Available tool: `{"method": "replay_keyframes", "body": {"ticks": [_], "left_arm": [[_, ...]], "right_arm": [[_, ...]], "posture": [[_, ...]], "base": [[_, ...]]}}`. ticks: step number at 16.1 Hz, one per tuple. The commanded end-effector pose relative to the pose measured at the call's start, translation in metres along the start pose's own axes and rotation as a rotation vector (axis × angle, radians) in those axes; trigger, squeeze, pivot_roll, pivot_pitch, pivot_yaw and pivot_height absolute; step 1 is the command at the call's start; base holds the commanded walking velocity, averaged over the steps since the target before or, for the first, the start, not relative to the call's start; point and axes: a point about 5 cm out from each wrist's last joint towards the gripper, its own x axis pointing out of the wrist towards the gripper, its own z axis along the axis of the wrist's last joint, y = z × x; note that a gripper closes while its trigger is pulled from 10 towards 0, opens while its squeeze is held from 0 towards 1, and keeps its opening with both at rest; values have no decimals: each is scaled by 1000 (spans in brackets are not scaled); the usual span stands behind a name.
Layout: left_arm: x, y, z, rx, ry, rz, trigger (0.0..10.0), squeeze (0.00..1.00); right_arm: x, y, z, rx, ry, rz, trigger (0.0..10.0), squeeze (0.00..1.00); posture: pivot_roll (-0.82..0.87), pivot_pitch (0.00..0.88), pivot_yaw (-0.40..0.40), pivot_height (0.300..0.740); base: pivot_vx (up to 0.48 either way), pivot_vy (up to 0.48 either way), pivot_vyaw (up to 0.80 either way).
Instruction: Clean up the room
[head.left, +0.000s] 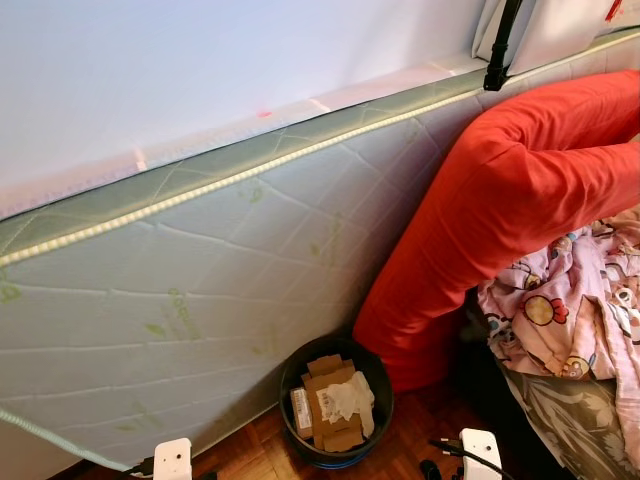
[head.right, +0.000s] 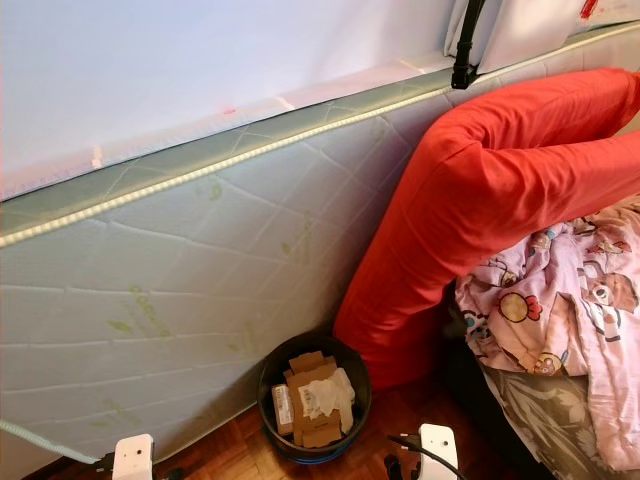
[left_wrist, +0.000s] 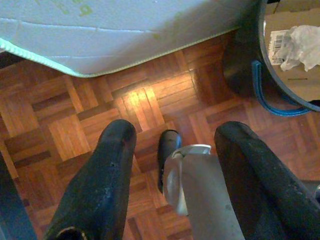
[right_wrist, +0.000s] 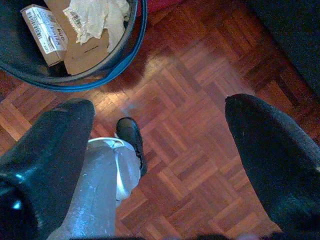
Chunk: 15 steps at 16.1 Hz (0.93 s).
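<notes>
A black waste bin (head.left: 335, 400) stands on the parquet floor at the foot of the leaning mattress, holding brown cardboard pieces (head.left: 327, 385) and crumpled white paper (head.left: 350, 396). The same bin (left_wrist: 287, 55) sits just ahead of my left gripper (left_wrist: 175, 135), which hangs open over the floor with nothing between its fingers. My right gripper (right_wrist: 160, 115) also hangs open above the parquet, with the bin (right_wrist: 75, 45) close beside it. A long red cushion (head.left: 500, 210) leans against the mattress, and a pink patterned blanket (head.left: 575, 300) lies bunched at the right.
A pale quilted mattress (head.left: 200, 290) stands on its edge against the white wall, filling the left half. A dark bed or sofa edge (head.left: 560, 420) lies under the blanket at the right. My silver legs and black feet (left_wrist: 167, 150) stand on the parquet (right_wrist: 200, 150).
</notes>
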Motion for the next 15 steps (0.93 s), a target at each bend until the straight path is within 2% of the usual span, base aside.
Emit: {"method": "replay_keyframes", "body": {"ticks": [1,3,6,10,15], "left_arm": [[-3,4,-10,6,26,10,10000,0],[-3,8,-10,5,20,14,10000,0],[-3,13,-6,23,6,24,10000,0],[-2,15,-1,4,-17,25,10000,0],[-2,17,0,-7,-31,26,10000,0]], "right_arm": [[-2,-3,-7,-1,24,-6,10000,0],[-2,-3,-7,-5,26,-5,10000,0],[-1,-1,-7,-10,28,-1,10000,0],[-1,1,-9,-12,33,1,10000,0],[-5,-10,-14,-12,41,-10,10000,0]], "posture": [[117,128,-45,740],[117,128,-48,740],[117,127,-50,740],[121,121,-50,740],[123,106,-51,740]], "base": [[0,0,-800],[0,0,-800],[0,-330,-800],[0,0,-800],[0,0,-798]]}}
